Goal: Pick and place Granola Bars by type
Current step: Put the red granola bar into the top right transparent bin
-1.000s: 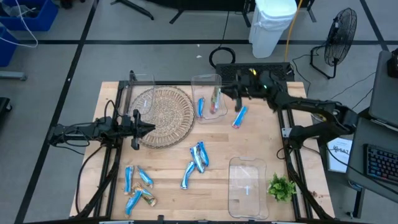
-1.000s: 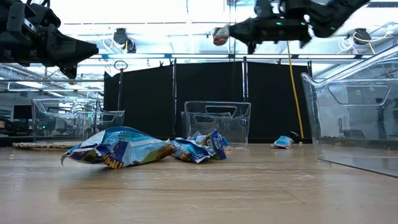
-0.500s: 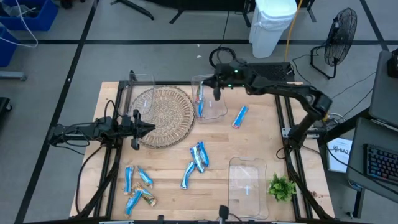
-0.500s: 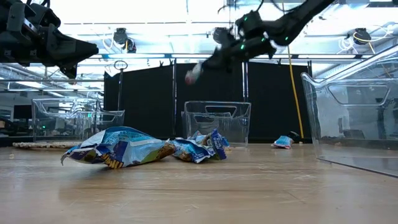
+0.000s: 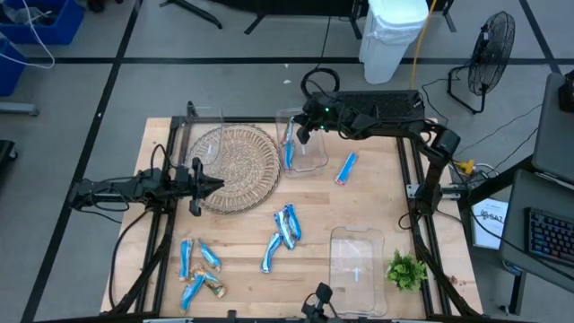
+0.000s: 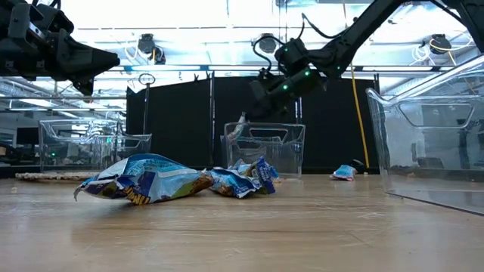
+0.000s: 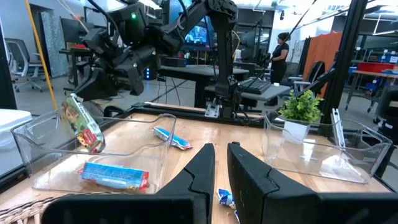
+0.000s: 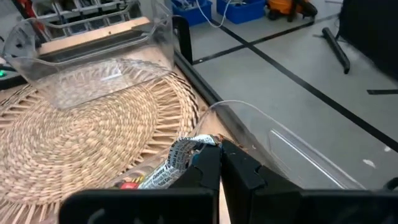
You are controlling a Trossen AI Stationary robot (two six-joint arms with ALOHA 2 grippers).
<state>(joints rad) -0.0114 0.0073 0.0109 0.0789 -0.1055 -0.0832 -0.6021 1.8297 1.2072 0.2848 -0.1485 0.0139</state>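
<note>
High view: right hand (image 5: 301, 135) is hovering over the clear bin (image 5: 309, 161) at the counter's (image 5: 242, 274) far edge, pinching a wrapped bar (image 7: 82, 122) hanging long axis down, directly above a blue bar (image 7: 113, 175) in that bin. Left hand (image 5: 213, 184), fingers nearly closed and empty, is waiting over the wicker mat (image 5: 235, 161). Loose bars are lying mid-counter (image 5: 285, 224).

**Around the Table**

A woven mat (image 5: 235, 167) is lying at the far left of the wooden table (image 5: 377, 206), with clear bins (image 5: 357, 269) sitting near and far. A green sprig (image 5: 405, 269) is resting at the near right corner. A white bucket (image 5: 393, 38) and a fan (image 5: 491, 43) are standing on the floor beyond.
</note>
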